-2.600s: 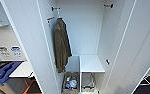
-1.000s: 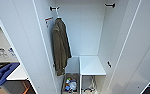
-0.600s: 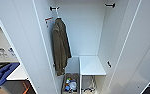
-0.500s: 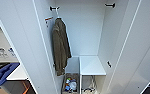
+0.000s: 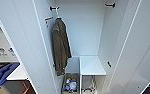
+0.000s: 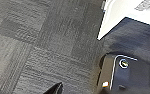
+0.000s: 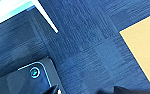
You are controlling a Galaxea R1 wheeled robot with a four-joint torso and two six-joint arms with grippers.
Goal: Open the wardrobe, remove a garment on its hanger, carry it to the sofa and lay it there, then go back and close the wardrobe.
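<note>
The wardrobe (image 5: 86, 30) stands straight ahead in the head view with both white doors swung wide, the left door (image 5: 18, 42) and the right door (image 5: 138, 50) framing its white inside. An olive-brown coat (image 5: 60, 47) hangs on its own hanger from a short black hook at the left. The separate hook at the right is bare. A dark bit of my left gripper (image 6: 54, 88) hangs over grey carpet. Dark parts of my right gripper (image 7: 88, 90) hang over blue carpet.
Inside the wardrobe, a white shelf box (image 5: 91, 65) sits low on the right and a bin of small items (image 5: 70, 83) low in the middle. A blue object (image 5: 3, 72) lies left of the left door. A white panel corner (image 6: 116, 15) and my base (image 6: 121, 72) are close below.
The whole head view has shifted slightly, so the camera moved a little. The coat and the open doors stay as they were.
</note>
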